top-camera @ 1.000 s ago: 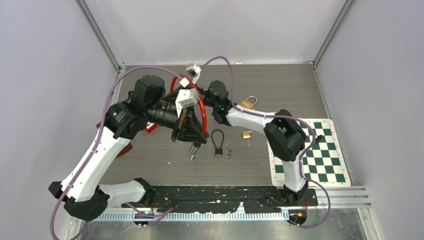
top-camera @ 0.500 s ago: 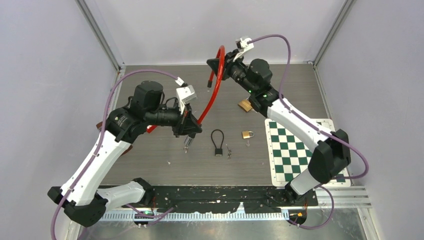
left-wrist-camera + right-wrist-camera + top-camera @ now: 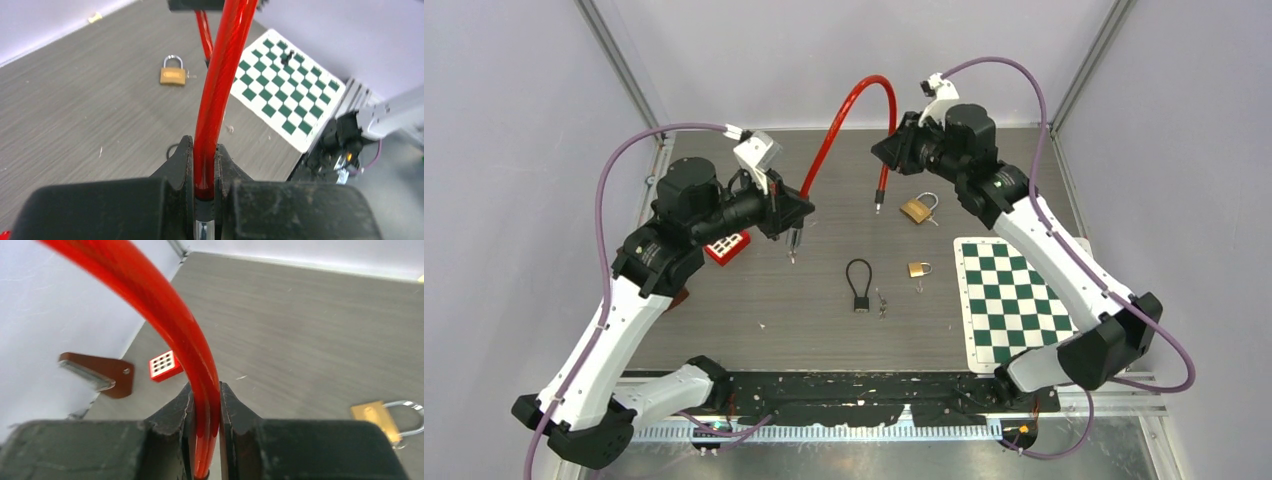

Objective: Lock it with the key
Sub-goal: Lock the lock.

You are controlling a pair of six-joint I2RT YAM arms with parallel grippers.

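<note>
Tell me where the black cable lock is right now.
In the top view, the black cable lock lies mid-table, just left of the keys and the small brass padlock.

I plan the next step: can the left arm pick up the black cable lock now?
Probably not: the left tool is shut on the red cable; nothing else blocks the way to the black cable lock.
</note>
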